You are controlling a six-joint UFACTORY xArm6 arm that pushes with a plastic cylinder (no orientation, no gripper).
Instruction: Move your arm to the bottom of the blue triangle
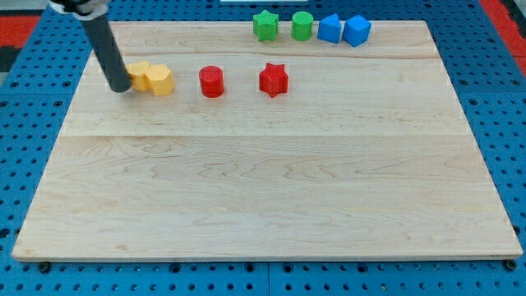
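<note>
Blue triangle (329,28) sits far right of my tilted, fingerless tip (121,89).

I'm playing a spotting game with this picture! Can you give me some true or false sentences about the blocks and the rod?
1. My tip is beside the yellow blocks. True.
2. The red star sits at the view's bottom edge. False: it lies in the upper half, right of the red cylinder.
3. The green star is left of the green cylinder. True.
4. My tip touches a blue block. False: both blue blocks are far off, at the view's top right.
5. The wooden board holds eight blocks. True.
</note>
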